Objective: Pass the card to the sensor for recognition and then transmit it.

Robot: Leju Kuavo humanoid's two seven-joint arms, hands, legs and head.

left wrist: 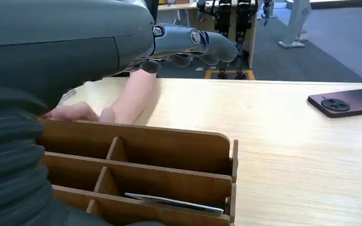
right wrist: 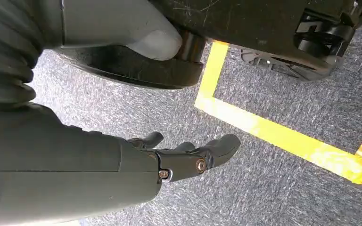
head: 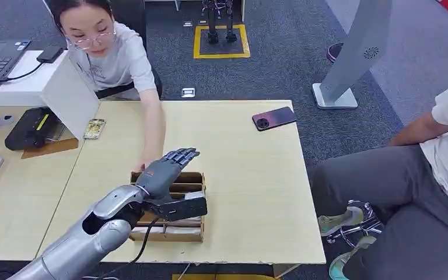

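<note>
Head view: the left robot hand (head: 162, 170) hovers over the wooden divider box (head: 193, 181) on the surface (head: 251, 192), fingers extended and apart, holding nothing. The card (left wrist: 174, 202) sits tilted in a middle compartment, below the hand and untouched. The right robot hand (right wrist: 188, 157) hangs open above the carpet.

A dark phone (head: 274, 118) lies on the table (head: 251, 175), apparently face down.
</note>
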